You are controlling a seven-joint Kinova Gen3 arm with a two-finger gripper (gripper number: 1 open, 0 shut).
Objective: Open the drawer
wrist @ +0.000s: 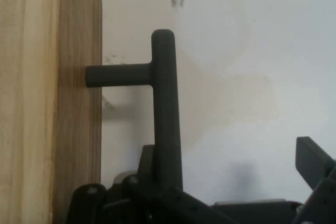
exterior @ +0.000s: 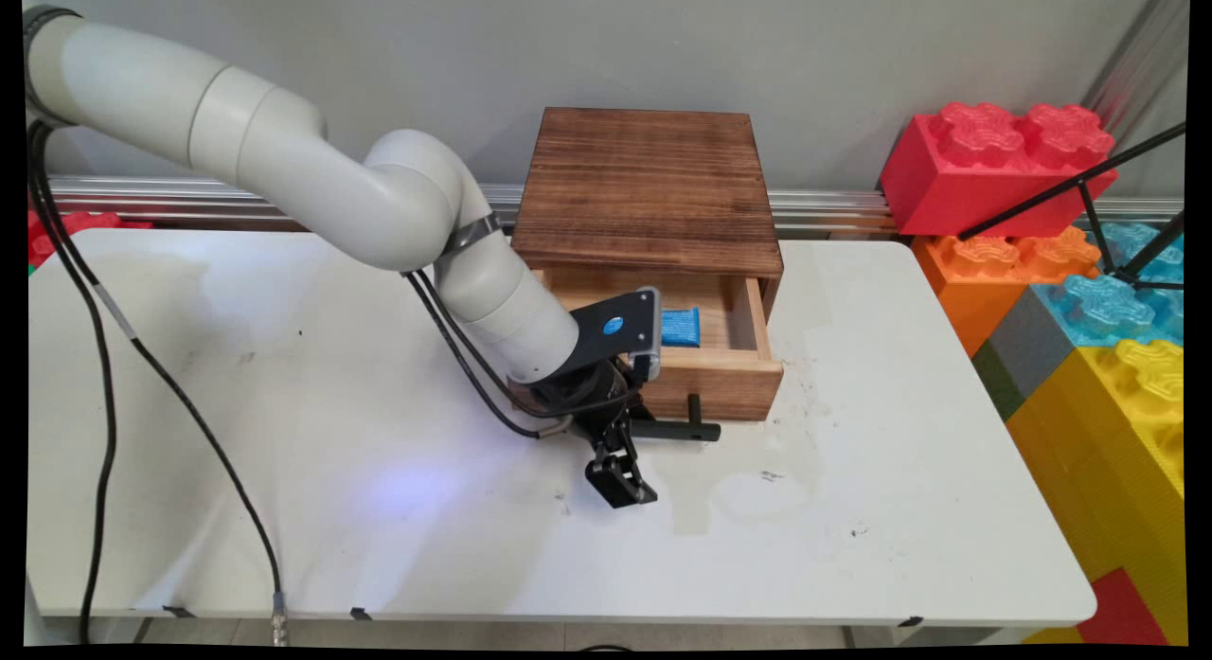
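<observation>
1. Gripper [exterior: 620, 471]: your black two-finger gripper hung low over the white table [exterior: 284, 433], just in front of the drawer's left end. In the hand view one finger [wrist: 315, 163] stood well out to the right of the handle bar, and the other showed low beside the bar, so the fingers were spread wide. Nothing was clamped between them. Whether the near finger touched the bar could not be told.

2. Drawer handle [exterior: 686, 428]: a black bar held off the drawer front on short posts. In the hand view the bar [wrist: 167, 114] ran up the picture, with one post reaching left to the wood. It was the thing nearest your gripper, and the gripper's linkage crossed its lower end.

3. Drawer [exterior: 729, 381]: light wood, pulled partway out of the cabinet toward the table's near side. Its front face [wrist: 52, 103] filled the left of the hand view.

4. Blue packet [exterior: 680, 327]: a small blue item lying inside the open drawer, near its middle, partly hidden by your wrist camera mount. Its exact kind could not be told.

5. Wooden cabinet [exterior: 649, 187]: dark-stained box at the table's far edge, against the wall, holding the drawer.

6. Arm cables [exterior: 104, 357]: black, hanging from your arm down the table's left side and over its near edge.

7. Large toy blocks [exterior: 994, 163]: red, orange, blue, grey and yellow, stacked off the table's right end, well apart from your gripper.

8. Black tripod legs [exterior: 1098, 196]: crossing in front of the blocks.
</observation>
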